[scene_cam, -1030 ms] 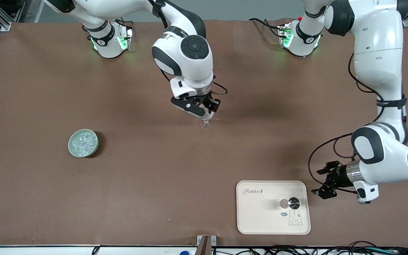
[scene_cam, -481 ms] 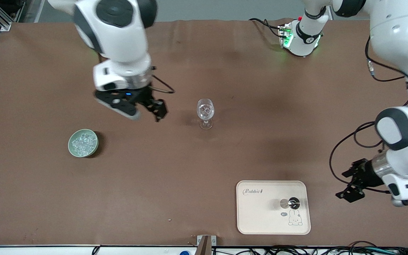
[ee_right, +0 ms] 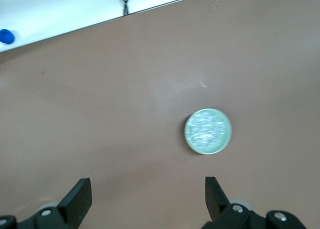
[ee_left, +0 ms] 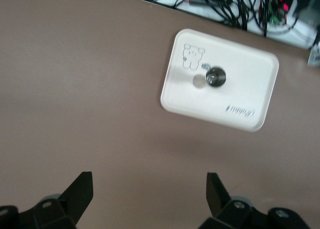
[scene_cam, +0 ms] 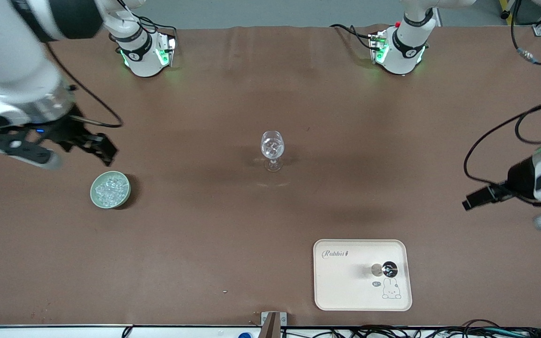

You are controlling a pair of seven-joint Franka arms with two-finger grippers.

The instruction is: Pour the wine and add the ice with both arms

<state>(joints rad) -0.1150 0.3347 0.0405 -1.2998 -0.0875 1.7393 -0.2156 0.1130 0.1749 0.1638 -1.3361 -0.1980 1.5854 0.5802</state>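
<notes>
A clear wine glass [scene_cam: 273, 148] stands upright mid-table with glinting clear contents; I cannot pick out the wine in it. The pale green bowl [scene_cam: 110, 189] of ice cubes [scene_cam: 110, 188] sits toward the right arm's end; it also shows in the right wrist view [ee_right: 208, 131]. My right gripper [scene_cam: 94, 146] is open and empty, up over the table just beside the bowl. My left gripper [scene_cam: 477, 201] is open and empty, over bare table at the left arm's end. Both show open in their wrist views: right gripper [ee_right: 148, 194], left gripper [ee_left: 150, 191].
A cream rabbit-print tray [scene_cam: 345, 291] lies near the front edge, nearer the camera than the glass, with a small dark round object [scene_cam: 389, 269] on it. The tray also shows in the left wrist view [ee_left: 240, 94]. Cables run along the table's front edge.
My right gripper left the glass and swung toward the right arm's end, to beside the bowl. My left gripper drew away from the tray toward the left arm's end and rose.
</notes>
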